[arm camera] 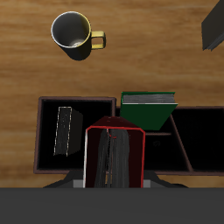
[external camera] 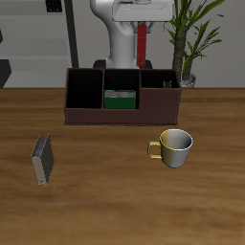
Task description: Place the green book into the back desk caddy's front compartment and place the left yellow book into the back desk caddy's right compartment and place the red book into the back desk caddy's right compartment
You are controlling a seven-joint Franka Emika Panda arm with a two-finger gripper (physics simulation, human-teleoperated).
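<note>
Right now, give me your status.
Tool shut on red book, above back desk caddy. Green book in middle compartment, left yellow book in right compartment. Mug and other grey book out on table, not in the way.

Even, bright synthetic light, soft faint shadows, low-resolution slightly pixelated renders, no glare.

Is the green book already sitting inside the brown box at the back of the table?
Yes, the green book stands inside the middle section of the back desk caddy, its bright cover showing against the black interior.
</note>
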